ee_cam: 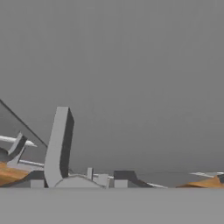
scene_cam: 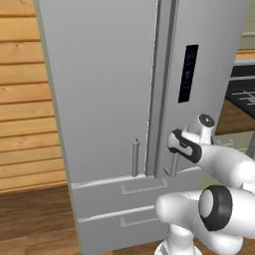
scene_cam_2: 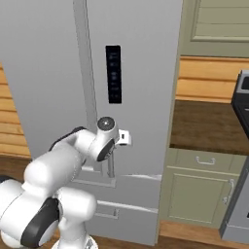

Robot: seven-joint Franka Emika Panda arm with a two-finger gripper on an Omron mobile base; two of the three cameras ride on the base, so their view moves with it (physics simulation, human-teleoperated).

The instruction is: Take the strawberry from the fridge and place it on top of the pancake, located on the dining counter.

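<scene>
Light grey and shut tight, the fridge (scene_cam: pixel 114 99) fills the wall ahead, both doors closed with two drawers below. The white arm reaches in with its gripper (scene_cam_2: pixel 115 147) right at the right door's handle (ee_cam: pixel 58 146) — a vertical bar near the seam, beneath the dark display panel (scene_cam_2: pixel 113 74). The fingers are on either side of the bar. Wooden plank wall (scene_cam: pixel 25 99) stands to the left, pale green cabinets (scene_cam_2: pixel 199 189) to the right.
</scene>
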